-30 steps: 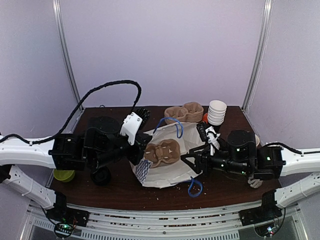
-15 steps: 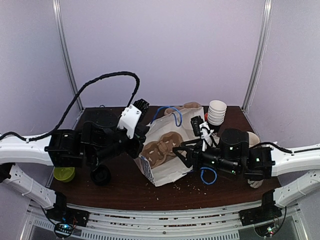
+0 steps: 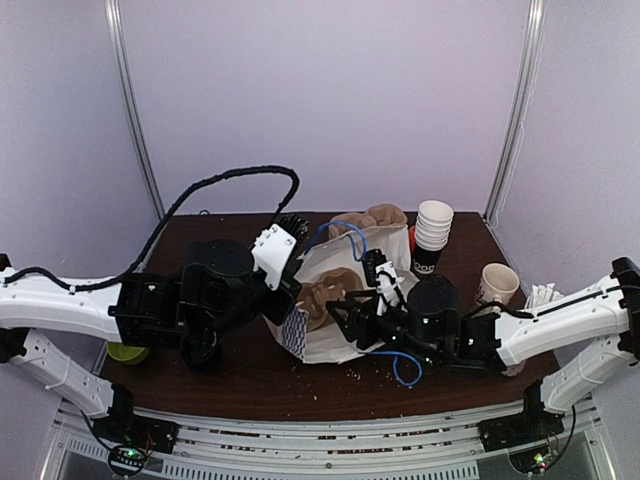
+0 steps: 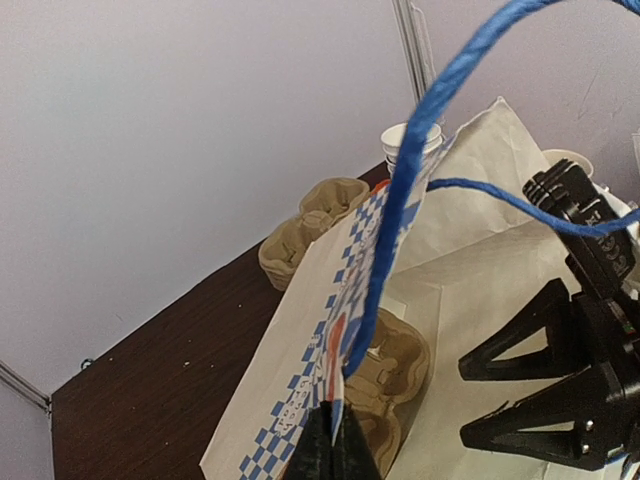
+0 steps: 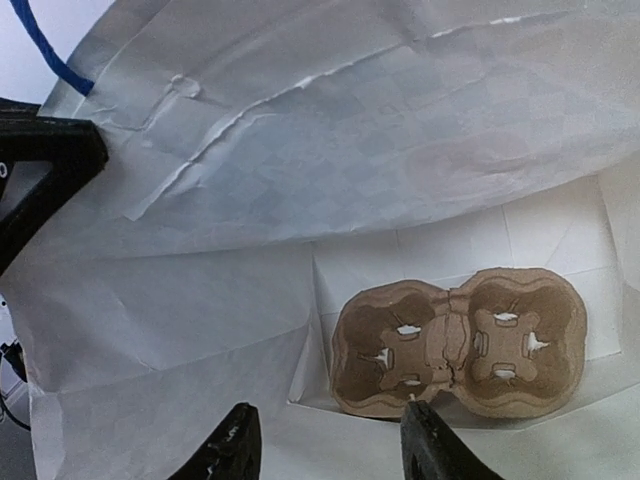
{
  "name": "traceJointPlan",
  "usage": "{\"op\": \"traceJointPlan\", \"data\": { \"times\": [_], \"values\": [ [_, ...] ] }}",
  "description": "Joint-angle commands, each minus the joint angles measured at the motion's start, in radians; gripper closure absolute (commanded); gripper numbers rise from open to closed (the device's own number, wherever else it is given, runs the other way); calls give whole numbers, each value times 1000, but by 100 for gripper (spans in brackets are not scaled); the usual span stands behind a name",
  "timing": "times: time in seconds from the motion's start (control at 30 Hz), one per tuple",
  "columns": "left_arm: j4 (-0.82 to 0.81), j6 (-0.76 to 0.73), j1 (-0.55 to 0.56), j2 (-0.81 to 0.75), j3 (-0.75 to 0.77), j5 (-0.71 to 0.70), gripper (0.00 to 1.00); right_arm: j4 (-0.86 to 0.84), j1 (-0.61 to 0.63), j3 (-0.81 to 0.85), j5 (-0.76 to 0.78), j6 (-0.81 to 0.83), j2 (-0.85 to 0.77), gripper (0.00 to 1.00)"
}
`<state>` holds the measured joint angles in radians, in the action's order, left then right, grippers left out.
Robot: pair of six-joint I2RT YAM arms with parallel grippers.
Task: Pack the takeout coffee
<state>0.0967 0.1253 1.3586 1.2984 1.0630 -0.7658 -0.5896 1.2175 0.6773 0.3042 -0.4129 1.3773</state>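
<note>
A white paper bag (image 3: 325, 335) with a blue check edge and blue rope handles lies open on the table. A brown cardboard cup carrier (image 3: 325, 290) sits inside it and also shows in the right wrist view (image 5: 460, 340). My left gripper (image 3: 288, 300) is shut on the bag's upper edge (image 4: 345, 380) and holds it up. My right gripper (image 3: 345, 310) is open and empty, inside the bag's mouth (image 5: 330, 452), just short of the carrier. The takeout coffee shows only as a black round top (image 3: 203, 350) under my left arm, as far as I can tell.
A second cardboard carrier (image 3: 370, 220) lies at the back. A tall stack of lidless paper cups (image 3: 433, 228) stands at the back right, with a cream mug (image 3: 497, 283) behind my right arm. A green object (image 3: 128, 350) lies at the front left. Crumbs dot the table.
The bag is still held up and open. My left gripper kept its edge raised, and my right gripper moved left into the bag's mouth.
</note>
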Motion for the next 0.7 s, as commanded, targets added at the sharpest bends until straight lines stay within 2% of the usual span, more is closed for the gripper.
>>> {"op": "traceJointPlan", "data": {
  "times": [0.0,0.17,0.4,0.67],
  "values": [
    [-116,-19,9,-3,-23,-21,100,-107,5,11,96,31,83,52],
    [-131,-9,21,-3,-17,-6,100,-132,-1,69,131,34,232,52],
    [-141,-18,27,-22,-11,-5,100,-239,-6,50,146,-21,300,38],
    [-152,-10,34,-5,-9,67,100,-266,-52,164,161,-52,431,36]
  ]
}}
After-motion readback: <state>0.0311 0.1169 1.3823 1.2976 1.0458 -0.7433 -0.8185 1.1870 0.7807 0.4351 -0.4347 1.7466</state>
